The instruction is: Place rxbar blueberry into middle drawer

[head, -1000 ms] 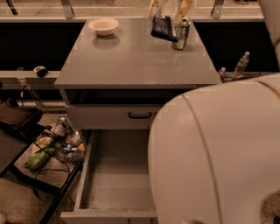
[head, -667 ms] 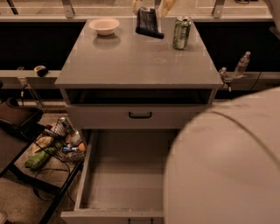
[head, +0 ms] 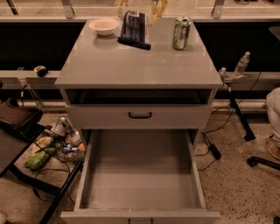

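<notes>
The rxbar blueberry (head: 134,29), a dark blue wrapper with pale print, hangs tilted over the back of the cabinet top, between the bowl and the can. My gripper (head: 139,11) reaches in from the top edge, its pale fingers (head: 158,8) on either side of the bar's upper end and shut on it. Far below at the front, the middle drawer (head: 140,183) is pulled wide open, its plain grey floor bare. The drawer front above it, with a black loop handle (head: 140,115), is closed.
A white bowl (head: 104,26) sits at the back left of the cabinet top (head: 131,65) and a green can (head: 181,33) at the back right. A basket of clutter (head: 52,144) stands left of the drawer. A water bottle (head: 242,64) and cables are on the right.
My gripper has carried the bar leftward, away from the can toward the bowl. The big white arm housing that covered the lower right has left the view, so the open drawer now shows.
</notes>
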Tool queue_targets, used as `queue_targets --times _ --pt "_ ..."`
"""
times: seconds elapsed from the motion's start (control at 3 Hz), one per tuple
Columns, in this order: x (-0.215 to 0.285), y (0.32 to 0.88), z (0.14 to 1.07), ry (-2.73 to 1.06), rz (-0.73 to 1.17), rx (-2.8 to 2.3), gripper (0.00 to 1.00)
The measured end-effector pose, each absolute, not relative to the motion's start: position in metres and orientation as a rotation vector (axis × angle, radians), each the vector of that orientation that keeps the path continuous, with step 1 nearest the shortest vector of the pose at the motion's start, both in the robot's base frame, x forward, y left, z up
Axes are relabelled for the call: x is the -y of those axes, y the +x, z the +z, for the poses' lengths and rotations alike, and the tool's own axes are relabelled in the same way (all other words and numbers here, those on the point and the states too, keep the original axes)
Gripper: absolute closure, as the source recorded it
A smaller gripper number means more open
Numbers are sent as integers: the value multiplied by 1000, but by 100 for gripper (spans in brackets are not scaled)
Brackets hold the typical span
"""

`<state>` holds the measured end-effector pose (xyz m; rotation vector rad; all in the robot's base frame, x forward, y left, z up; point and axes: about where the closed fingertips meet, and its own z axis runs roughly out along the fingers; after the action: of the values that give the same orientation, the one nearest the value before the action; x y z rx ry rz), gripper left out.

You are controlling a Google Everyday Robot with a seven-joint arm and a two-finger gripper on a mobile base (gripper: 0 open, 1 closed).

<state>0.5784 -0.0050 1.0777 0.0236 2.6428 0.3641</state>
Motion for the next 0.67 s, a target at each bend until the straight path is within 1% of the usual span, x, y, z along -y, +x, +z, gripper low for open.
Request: queue_targets --times 0.33,0.67 --pt "4 578 1058 41 369 -2666 100" --pt "8 567 1018 111 453 -2708 100"
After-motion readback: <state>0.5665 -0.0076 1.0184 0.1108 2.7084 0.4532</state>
